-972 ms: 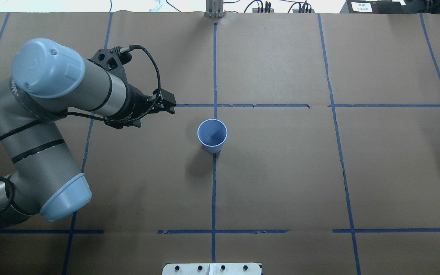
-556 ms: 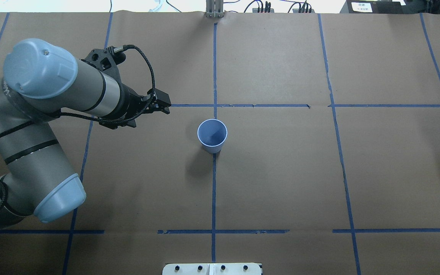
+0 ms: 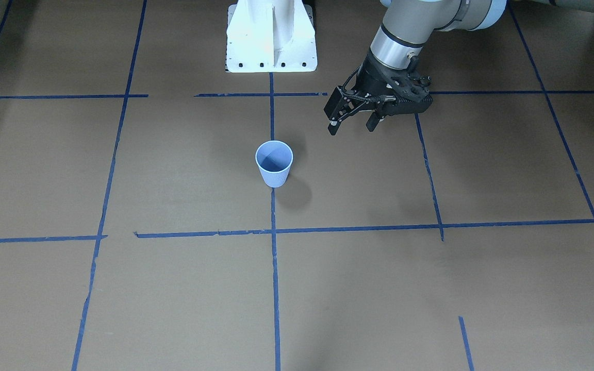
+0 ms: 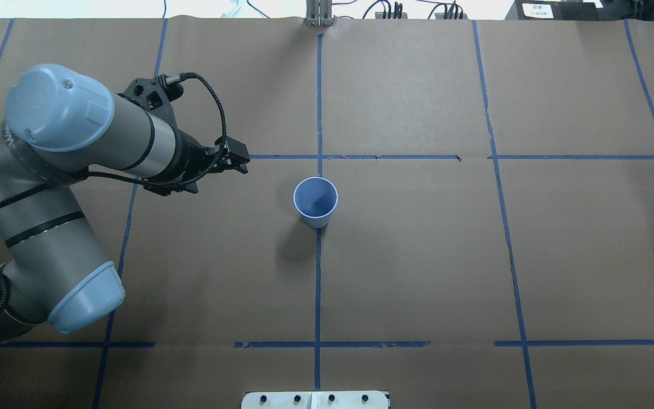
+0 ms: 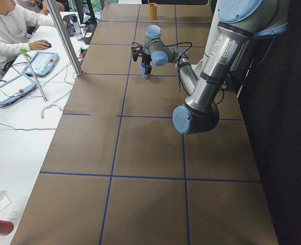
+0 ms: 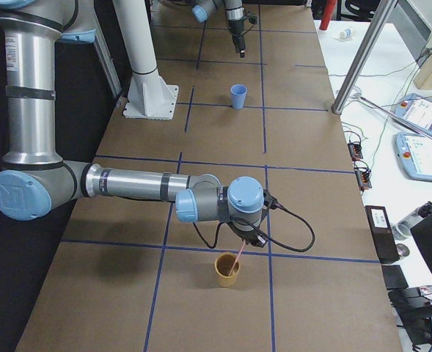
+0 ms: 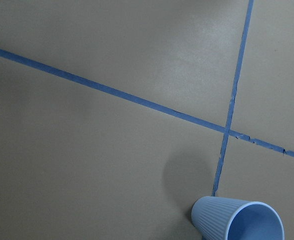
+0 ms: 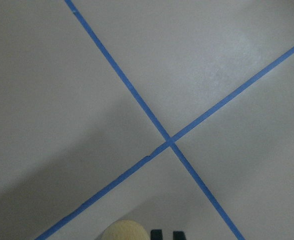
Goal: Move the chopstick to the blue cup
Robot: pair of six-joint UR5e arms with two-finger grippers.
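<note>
Above the brown paper-covered table (image 3: 173,288), the left arm's black two-finger claw (image 3: 351,129) is hovering with its fingers spread apart and nothing between them. Just beyond its tips, toward the robot's right, the small ribbed light-blue paper cup (image 3: 274,164) is standing upright on a blue tape line (image 3: 274,268), mouth open and looking empty. Claw and cup are near each other but not touching.

Going outward, the thing to be moved is not lying anywhere near this claw. The thin reddish chopstick (image 6: 235,261) is standing in a squat tan round cup (image 6: 227,273) at the table's end on the robot's right, well apart from the blue cup. Its long axis is running close to upright, leaning a little, with the upper end poking above the rim. The right arm's black claw (image 6: 247,239) is hanging directly over that upper end. Whether it is gripping the stick or merely poised around it I cannot tell: the side view is too small, and the right wrist camera is catching only two dark fingertips (image 8: 156,234) beside the tan rim.

So the right arm is plainly the nearer one, and I am judging that the lift belongs to it. That means pulling along the stick's own near-vertical axis, then carrying it leftward across the table to the blue cup.
</note>
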